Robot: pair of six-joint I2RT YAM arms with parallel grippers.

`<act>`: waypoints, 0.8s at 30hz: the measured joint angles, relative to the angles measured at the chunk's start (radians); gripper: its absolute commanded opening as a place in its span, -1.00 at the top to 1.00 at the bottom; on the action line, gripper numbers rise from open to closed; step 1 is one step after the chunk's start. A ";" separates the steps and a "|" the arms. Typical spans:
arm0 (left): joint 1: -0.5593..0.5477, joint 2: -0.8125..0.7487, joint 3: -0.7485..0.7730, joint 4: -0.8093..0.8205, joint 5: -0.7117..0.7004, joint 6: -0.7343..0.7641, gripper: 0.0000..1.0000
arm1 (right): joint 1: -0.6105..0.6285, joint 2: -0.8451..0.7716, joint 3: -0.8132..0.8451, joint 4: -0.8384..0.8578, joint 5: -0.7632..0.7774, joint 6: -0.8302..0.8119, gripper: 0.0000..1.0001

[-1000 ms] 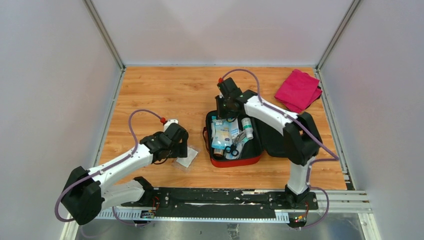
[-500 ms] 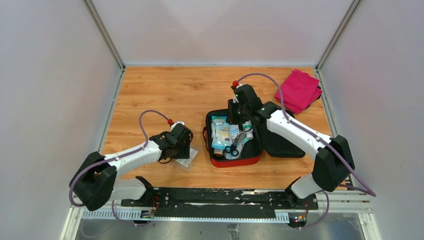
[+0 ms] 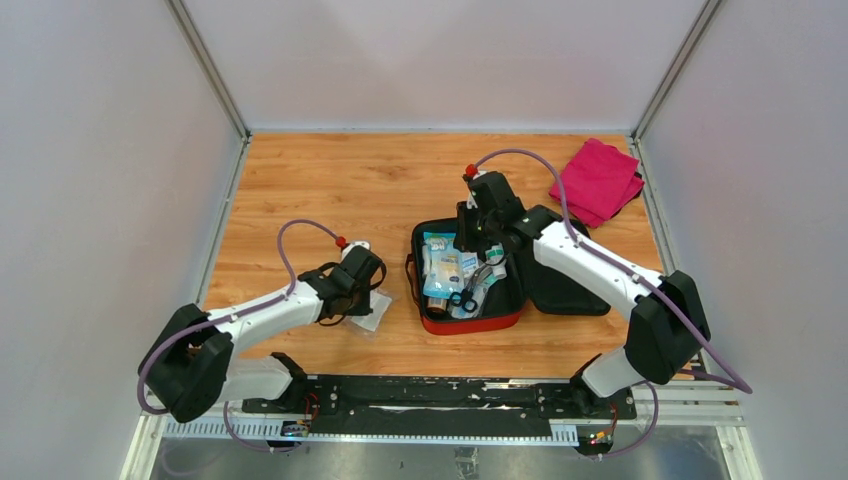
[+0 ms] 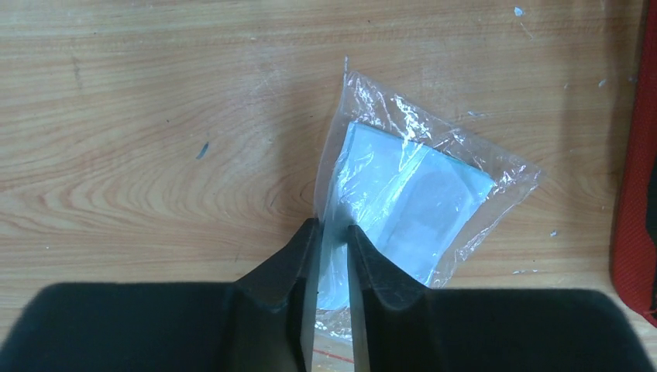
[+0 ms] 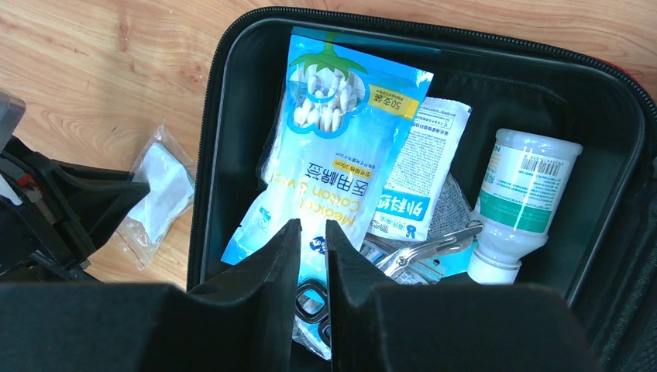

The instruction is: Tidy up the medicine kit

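Kit (image 3: 470,290) lay open mid-table, mostly packed: swab bag (image 5: 329,147), bottle (image 5: 519,198), scissors inside. One pouch (image 4: 403,201) was left outside, just left of it. Left gripper (image 4: 331,232) pinched pouch's edge, nearly closed. Right gripper (image 5: 307,232) hovered over kit, narrow gap, apparently empty.

medicine kit (image 3: 468,322) | red case, black lining | open (supplies inside) | table centre

A magenta cloth (image 3: 597,182) lies folded at the worktop's (image 3: 330,180) far right corner — well apart from everything else — while grey walls (image 3: 100,200) and metal corner posts (image 3: 208,68) close in the wood-grain surface.
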 measured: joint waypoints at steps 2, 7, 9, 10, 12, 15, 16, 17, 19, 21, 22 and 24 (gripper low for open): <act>0.000 -0.006 0.000 0.000 -0.004 0.001 0.70 | 0.000 0.000 0.000 0.000 0.000 0.001 0.55; 0.000 -0.013 0.005 -0.014 -0.016 0.002 0.93 | 0.000 -0.020 -0.021 -0.001 0.014 0.009 0.55; 0.000 -0.019 0.012 -0.032 -0.019 0.002 1.00 | 0.000 -0.035 -0.031 -0.004 0.029 0.012 0.55; 0.000 -0.025 0.019 -0.046 -0.023 0.003 1.00 | 0.000 -0.046 -0.036 -0.007 0.040 0.015 0.55; 0.000 -0.046 0.037 -0.077 -0.034 0.003 1.00 | 0.000 -0.065 -0.043 -0.009 0.054 0.021 0.54; 0.000 -0.098 0.073 -0.119 -0.053 0.003 1.00 | 0.000 -0.101 -0.058 -0.009 0.061 0.040 0.46; 0.000 -0.118 0.087 -0.130 -0.059 0.003 1.00 | 0.000 -0.110 -0.061 -0.009 0.060 0.046 0.43; 0.000 -0.140 0.103 -0.142 -0.064 0.003 1.00 | 0.000 -0.124 -0.070 -0.005 0.056 0.057 0.39; 0.000 -0.182 0.127 -0.158 -0.074 0.003 1.00 | 0.000 -0.148 -0.090 0.005 0.039 0.082 0.33; 0.000 -0.225 0.150 -0.168 -0.079 0.002 1.00 | 0.000 -0.175 -0.118 0.028 0.013 0.114 0.17; 0.000 -0.244 0.160 -0.172 -0.079 0.002 1.00 | 0.000 -0.188 -0.135 0.042 -0.004 0.133 0.14; 0.000 -0.278 0.174 -0.176 -0.078 0.001 1.00 | 0.000 -0.210 -0.171 0.086 -0.042 0.178 0.09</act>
